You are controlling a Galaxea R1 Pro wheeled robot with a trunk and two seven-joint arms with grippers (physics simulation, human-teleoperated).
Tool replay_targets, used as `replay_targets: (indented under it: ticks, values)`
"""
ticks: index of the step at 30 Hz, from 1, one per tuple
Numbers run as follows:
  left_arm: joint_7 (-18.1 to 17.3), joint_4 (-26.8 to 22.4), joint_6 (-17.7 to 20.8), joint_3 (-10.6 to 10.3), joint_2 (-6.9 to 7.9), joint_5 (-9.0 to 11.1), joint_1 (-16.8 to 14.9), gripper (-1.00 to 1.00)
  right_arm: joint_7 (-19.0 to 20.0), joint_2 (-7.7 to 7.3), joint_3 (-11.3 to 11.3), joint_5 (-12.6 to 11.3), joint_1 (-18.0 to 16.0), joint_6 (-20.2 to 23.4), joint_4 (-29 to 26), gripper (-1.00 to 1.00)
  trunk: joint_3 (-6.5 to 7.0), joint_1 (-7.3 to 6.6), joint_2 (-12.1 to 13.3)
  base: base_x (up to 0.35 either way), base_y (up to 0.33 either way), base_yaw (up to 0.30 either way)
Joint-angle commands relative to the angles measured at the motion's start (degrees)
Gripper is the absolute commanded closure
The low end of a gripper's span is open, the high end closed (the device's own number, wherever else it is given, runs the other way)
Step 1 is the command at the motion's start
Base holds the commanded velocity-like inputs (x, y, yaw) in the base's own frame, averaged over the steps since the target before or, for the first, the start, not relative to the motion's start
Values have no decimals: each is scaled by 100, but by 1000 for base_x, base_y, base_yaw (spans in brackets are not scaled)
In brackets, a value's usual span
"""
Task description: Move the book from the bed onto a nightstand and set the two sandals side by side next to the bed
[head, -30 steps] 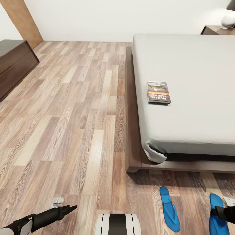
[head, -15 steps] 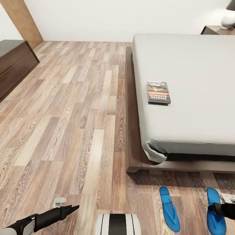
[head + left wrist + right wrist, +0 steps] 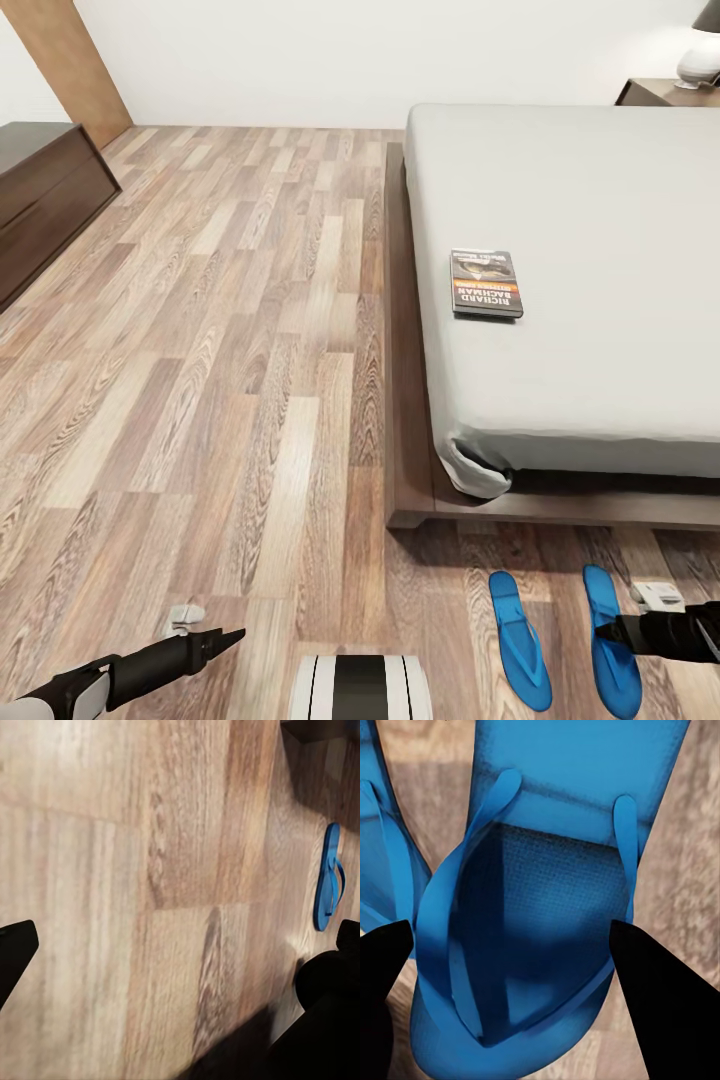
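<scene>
So the book point(image 3: 487, 283) sits flat on the grey mattress of the bed point(image 3: 600, 200), near the edge that faces the open floor, well apart from the nightstand point(image 3: 665, 92) up in the far corner with a white lamp point(image 3: 698, 62) on it. Both sandals are just past the foot of the bed frame: the left sandal point(image 3: 519, 640) lies loose on the wood floor, and the right sandal point(image 3: 611, 641) is held just above the floor beside it, roughly parallel. The right gripper point(image 3: 606, 632) is grasping that right sandal, with its dark fingers point(image 3: 660, 1005) on either side of the strap end. The left gripper point(image 3: 222, 637) hangs over bare floor holding nothing, fingers spread apart in the wrist view.
</scene>
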Motion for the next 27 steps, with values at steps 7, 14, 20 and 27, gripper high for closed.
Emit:
replay_targets:
  ticks: [7,14,20,27]
  values:
    - [-11,-3,-20,-54,-1,27,-1,-100,29,4,-2,63,-1,-8,-10,100,-4,-1,-1,0,0,0]
    - [49,-3,-22,-55,-77,27,-1,-100,-10,12,-3,56,-1,-637,67,100,-4,-1,-1,0,0,0]
    - [300,-3,-21,-55,-178,27,-1,-100,-13,13,-5,40,-1,-898,109,100,-4,-1,-1,0,0,0]
    - [366,-3,-20,-57,-208,27,-1,-100,-20,22,1,49,-1,-955,113,100,-4,-1,-1,0,0,0]
